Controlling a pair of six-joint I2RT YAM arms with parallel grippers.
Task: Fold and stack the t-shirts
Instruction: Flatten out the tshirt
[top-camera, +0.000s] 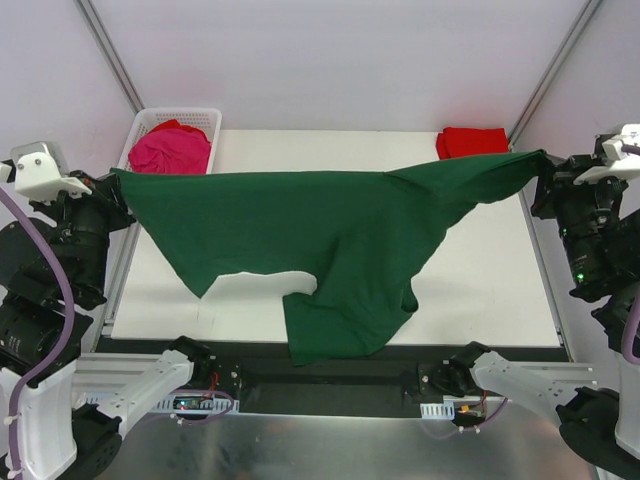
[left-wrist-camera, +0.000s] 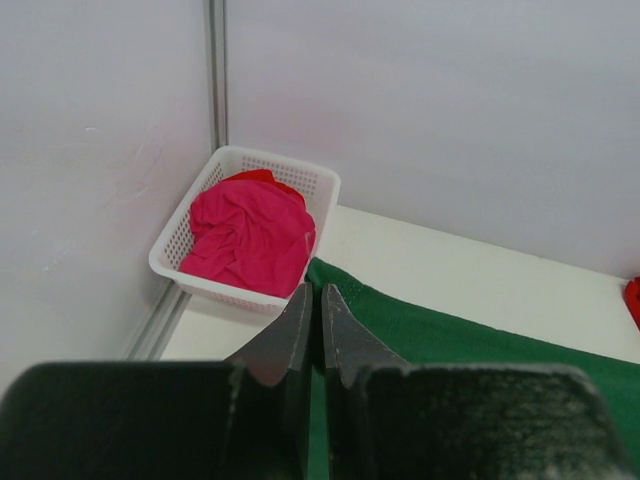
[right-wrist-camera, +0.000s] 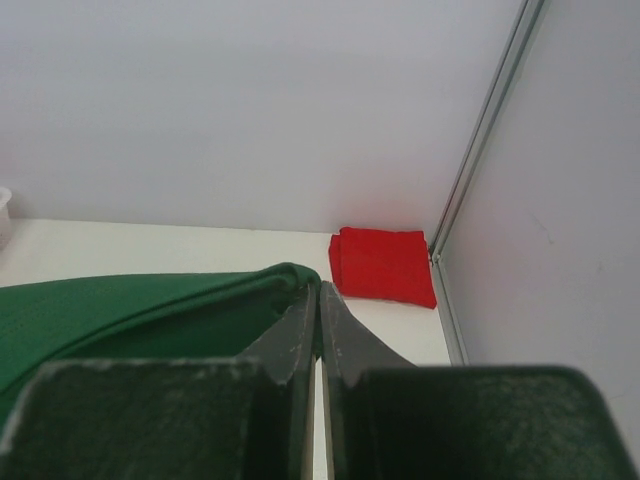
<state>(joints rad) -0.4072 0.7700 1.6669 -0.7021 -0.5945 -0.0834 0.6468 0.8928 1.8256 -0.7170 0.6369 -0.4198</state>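
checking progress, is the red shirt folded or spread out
Folded: the red shirt is a compact, neat rectangle with straight edges, lying flat.

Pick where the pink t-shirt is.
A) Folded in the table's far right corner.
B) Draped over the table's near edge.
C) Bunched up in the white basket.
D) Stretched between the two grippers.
C: the pink t-shirt lies crumpled inside the white basket at the far left corner; the green t-shirt is the stretched one, the red t-shirt the folded one.
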